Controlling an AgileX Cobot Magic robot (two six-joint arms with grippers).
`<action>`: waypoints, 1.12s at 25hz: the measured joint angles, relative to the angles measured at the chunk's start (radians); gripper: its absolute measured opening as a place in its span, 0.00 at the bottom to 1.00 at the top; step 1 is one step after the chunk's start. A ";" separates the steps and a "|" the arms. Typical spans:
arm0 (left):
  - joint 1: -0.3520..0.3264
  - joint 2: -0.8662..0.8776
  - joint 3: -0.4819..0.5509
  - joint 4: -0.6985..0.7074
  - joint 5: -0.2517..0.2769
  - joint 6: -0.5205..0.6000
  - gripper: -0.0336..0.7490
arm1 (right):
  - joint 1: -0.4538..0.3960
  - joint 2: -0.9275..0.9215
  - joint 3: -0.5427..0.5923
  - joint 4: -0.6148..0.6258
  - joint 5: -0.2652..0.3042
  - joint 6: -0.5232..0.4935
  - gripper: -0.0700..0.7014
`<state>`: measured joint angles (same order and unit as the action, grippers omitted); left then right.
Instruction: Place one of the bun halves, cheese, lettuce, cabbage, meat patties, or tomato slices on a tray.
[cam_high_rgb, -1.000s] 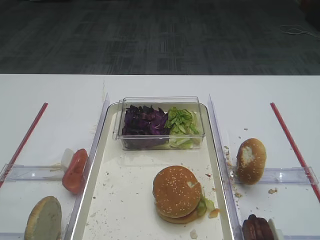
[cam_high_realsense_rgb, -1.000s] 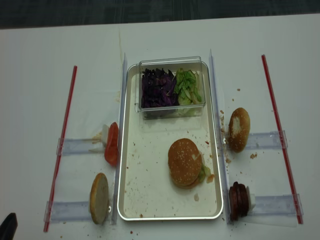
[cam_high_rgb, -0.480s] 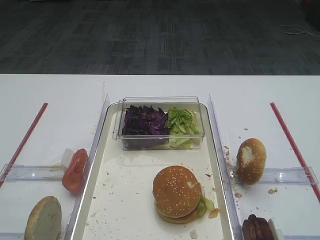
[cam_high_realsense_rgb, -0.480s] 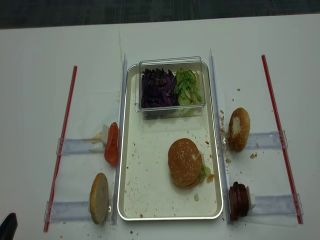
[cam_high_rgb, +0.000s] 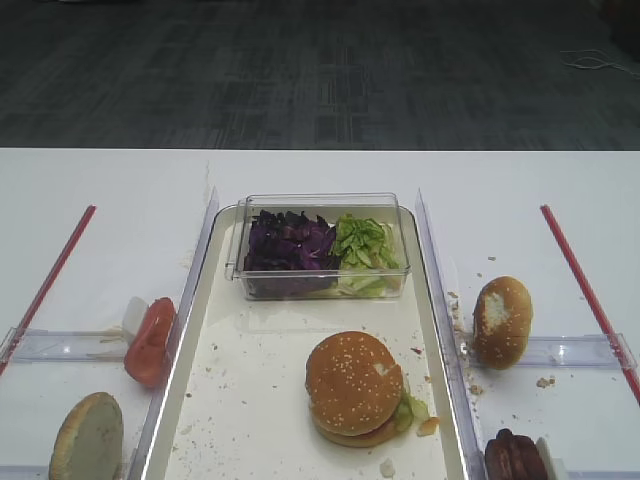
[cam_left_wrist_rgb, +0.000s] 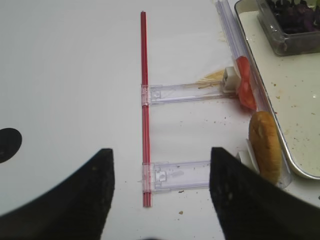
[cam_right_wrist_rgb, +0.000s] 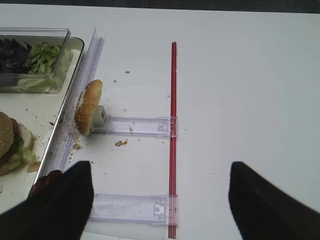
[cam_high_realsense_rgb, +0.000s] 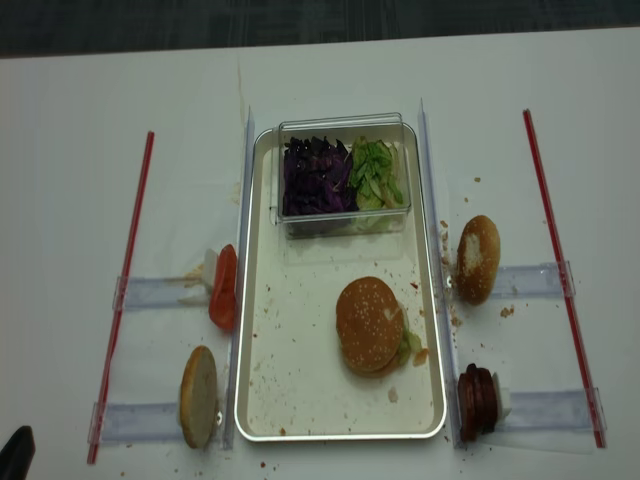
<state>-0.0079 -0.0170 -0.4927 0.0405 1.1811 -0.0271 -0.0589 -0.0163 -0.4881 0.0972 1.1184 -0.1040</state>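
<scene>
- The seeded bun half (cam_high_rgb: 354, 381) caps a stacked burger near the front of the tray (cam_high_rgb: 250, 420); you may judge this placement done.
- 1 spare bun half (cam_high_rgb: 501, 320) stands on the worktop (cam_high_rgb: 100, 250), right of the tray.
- Both hands are retracted; right hand (cam_right_wrist_rgb: 160, 200) and left hand (cam_left_wrist_rgb: 160, 195) stand apart, empty.

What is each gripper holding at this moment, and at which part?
Nothing is held. The right gripper and the left gripper both stand open over bare table, with nothing between their fingers.
</scene>
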 joint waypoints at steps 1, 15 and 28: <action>0.000 0.000 0.000 0.000 0.000 0.000 0.58 | 0.000 0.000 0.000 0.000 0.000 0.000 0.86; 0.000 0.000 0.000 0.000 0.000 0.000 0.58 | 0.000 0.000 0.000 0.000 0.000 -0.001 0.86; 0.000 0.000 0.000 0.000 0.000 0.000 0.58 | 0.000 0.000 0.000 0.000 0.002 -0.003 0.86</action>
<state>-0.0079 -0.0170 -0.4927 0.0405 1.1811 -0.0271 -0.0589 -0.0163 -0.4881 0.0972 1.1207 -0.1072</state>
